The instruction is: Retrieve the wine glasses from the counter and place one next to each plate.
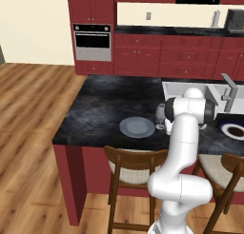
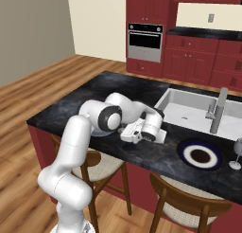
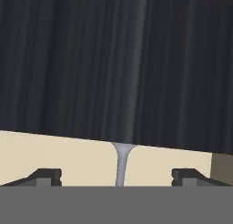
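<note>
Glass stem (image 3: pixel 122 166) between wide-apart jaws, hand view — wine glass (image 2: pixel 237 154) beside the grey-blue plate.

My own forearm covers most of the wine glass (image 1: pixel 160 115) beside the grey-blue plate (image 1: pixel 137 127) in the left base view; just a sliver of bowl shows. In the hand view only its stem (image 3: pixel 122 166) shows, the bowl cut off at the bottom. A second wine glass (image 2: pixel 237 153) is cropped by the right edge of the right base view. My tool (image 3: pixel 116 176) shows tips only.
</note>
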Tool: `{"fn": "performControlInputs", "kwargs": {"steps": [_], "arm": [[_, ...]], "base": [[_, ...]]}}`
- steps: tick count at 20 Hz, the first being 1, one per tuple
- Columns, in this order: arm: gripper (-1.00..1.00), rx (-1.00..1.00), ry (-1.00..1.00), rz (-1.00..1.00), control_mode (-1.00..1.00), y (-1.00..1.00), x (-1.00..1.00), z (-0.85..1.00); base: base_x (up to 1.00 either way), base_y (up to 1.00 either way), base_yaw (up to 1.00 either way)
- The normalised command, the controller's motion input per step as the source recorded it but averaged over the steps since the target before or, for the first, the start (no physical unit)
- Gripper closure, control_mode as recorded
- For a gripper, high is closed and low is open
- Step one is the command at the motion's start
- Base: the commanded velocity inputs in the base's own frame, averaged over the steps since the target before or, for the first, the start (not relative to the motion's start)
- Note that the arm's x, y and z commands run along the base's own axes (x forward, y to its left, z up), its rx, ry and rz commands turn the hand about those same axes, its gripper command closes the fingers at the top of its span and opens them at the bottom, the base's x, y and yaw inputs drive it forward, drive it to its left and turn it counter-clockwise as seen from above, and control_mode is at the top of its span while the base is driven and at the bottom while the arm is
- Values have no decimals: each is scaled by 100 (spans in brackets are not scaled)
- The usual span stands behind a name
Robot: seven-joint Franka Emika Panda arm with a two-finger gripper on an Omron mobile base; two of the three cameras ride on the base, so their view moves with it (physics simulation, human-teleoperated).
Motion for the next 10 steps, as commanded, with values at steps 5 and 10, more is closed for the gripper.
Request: {"fn": "performControlInputs", "kwargs": {"steps": [5,10], "arm": [[-100,6,0,-1,-100,-43,-14,8],[-100,0,-8,-9,-100,-8,-56,21]], "base": [[0,0,0],[0,0,0]]}}
